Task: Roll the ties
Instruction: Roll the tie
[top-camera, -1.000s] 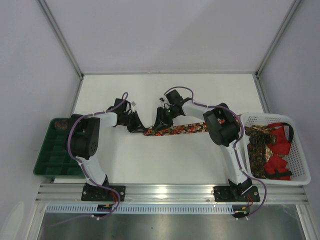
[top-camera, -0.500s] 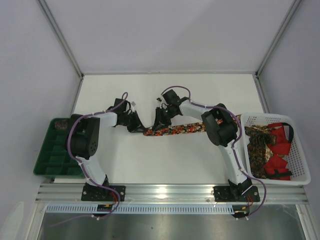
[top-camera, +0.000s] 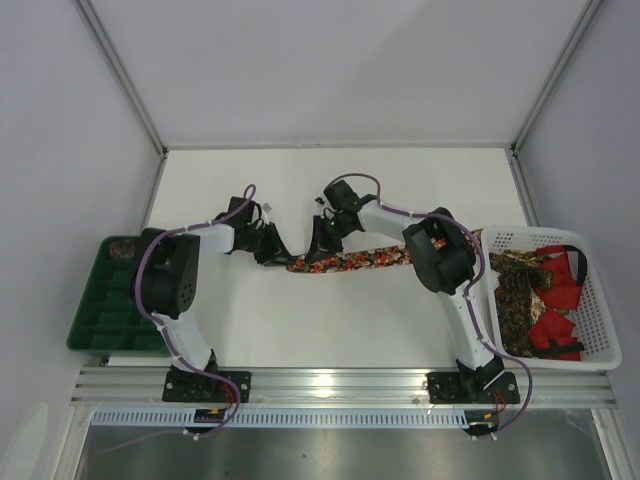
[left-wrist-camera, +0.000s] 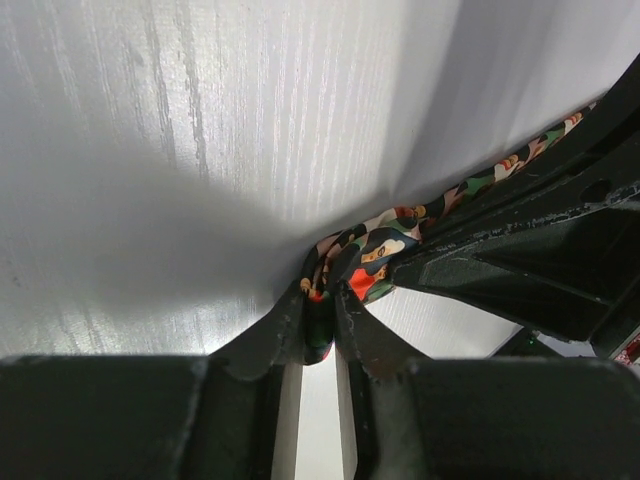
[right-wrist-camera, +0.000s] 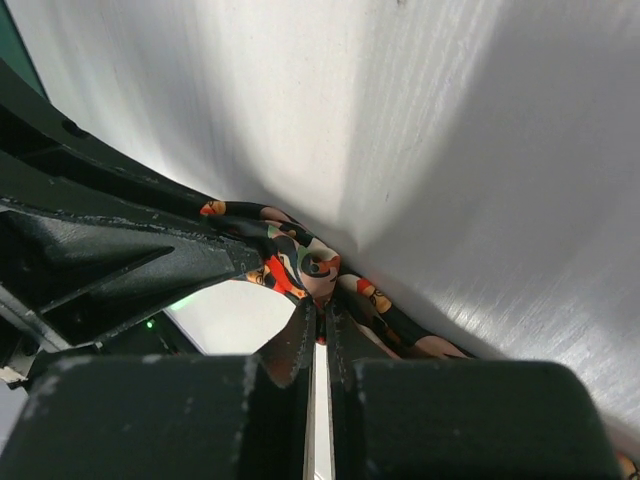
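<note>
The tie (left-wrist-camera: 375, 255) is made of smooth printed cloth. The worktop (left-wrist-camera: 200, 150) is finished matt white, finely streaked. The basket (top-camera: 603, 310) is moulded in white plastic.

From above, the tie's (top-camera: 350, 260) left end was buried under the left gripper (top-camera: 280, 258) and right gripper (top-camera: 314, 252), both too small there to read. Its other end was hidden behind the right arm (top-camera: 440, 250). On the right wrist camera the tie was cut off at the bottom-right corner, and those closed fingertips clearly held some cloth. The heap in the basket (top-camera: 603, 305) was too tangled to count. The left arm (top-camera: 165, 275) covered part of the tray (top-camera: 100, 320).
</note>
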